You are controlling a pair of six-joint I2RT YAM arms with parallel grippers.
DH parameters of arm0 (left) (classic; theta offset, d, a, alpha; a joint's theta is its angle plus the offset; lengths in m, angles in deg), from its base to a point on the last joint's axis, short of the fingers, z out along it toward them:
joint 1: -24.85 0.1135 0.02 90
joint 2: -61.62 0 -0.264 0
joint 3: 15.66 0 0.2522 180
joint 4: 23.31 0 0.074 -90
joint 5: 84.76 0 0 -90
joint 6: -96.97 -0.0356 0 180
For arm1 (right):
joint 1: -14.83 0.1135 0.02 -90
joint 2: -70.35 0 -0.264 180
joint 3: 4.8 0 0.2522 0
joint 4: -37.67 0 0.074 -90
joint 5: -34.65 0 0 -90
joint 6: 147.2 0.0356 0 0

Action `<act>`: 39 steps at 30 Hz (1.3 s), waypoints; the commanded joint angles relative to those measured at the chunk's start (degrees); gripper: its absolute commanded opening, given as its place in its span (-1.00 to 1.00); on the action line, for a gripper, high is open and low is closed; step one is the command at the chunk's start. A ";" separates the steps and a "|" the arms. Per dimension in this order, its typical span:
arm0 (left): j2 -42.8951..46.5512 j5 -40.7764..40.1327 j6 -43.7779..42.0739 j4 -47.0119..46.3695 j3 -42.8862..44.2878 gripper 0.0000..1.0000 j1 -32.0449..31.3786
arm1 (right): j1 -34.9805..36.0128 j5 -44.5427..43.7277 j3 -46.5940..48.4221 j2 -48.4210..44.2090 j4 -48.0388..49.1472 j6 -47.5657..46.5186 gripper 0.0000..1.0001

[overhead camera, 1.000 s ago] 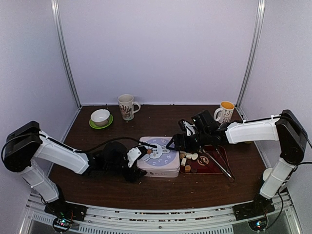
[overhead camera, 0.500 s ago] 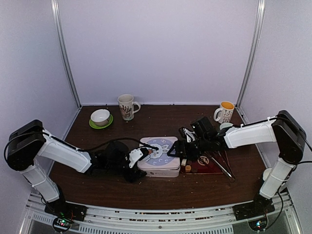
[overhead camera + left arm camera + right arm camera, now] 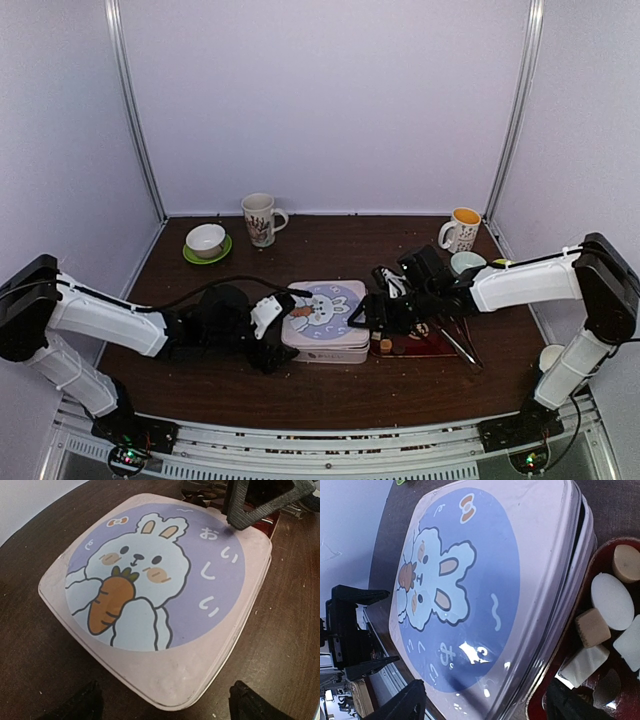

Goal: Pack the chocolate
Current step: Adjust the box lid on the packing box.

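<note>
A pink tin point(image 3: 325, 322) with a rabbit-and-carrot lid point(image 3: 160, 595) sits mid-table. The lid lies on it, with a dark gap showing along the edge by the tray in the right wrist view point(image 3: 470, 580). Chocolate pieces point(image 3: 616, 602), white and tan, round and cube-shaped, lie on a red tray point(image 3: 592, 575) just right of the tin; they also show in the top view point(image 3: 385, 345). My left gripper point(image 3: 275, 325) is open, its fingers spread off the tin's left corner point(image 3: 167, 707). My right gripper point(image 3: 368, 312) is open and empty, spanning the tin's right edge point(image 3: 485, 710).
Long metal tongs point(image 3: 455, 340) lie on the red tray point(image 3: 425, 340). A patterned mug point(image 3: 260, 218) and a white bowl on a green saucer point(image 3: 206, 242) stand at the back left. A yellow-lined mug point(image 3: 461, 230) stands at the back right.
The right gripper has shifted toward the front along the tin's right edge. The lid's rabbit picture now shows in full. The left gripper has risen slightly.
</note>
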State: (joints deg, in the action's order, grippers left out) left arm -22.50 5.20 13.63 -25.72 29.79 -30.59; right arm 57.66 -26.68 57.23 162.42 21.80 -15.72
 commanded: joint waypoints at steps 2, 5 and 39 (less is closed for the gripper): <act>6.45 -1.29 2.55 2.68 -2.47 0.83 -0.11 | 0.46 -1.37 -1.04 -2.43 0.32 0.65 0.72; 11.45 -3.88 5.40 4.24 -3.40 0.85 -0.04 | 0.42 -1.81 -0.80 -2.84 -0.04 0.54 0.73; -7.82 13.01 29.54 19.53 24.26 0.66 18.27 | -0.16 -7.04 6.60 2.86 0.69 3.35 0.78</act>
State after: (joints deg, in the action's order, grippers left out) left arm -27.59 14.34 41.63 -6.44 51.45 -13.37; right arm 57.86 -31.56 62.15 163.16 22.48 -13.16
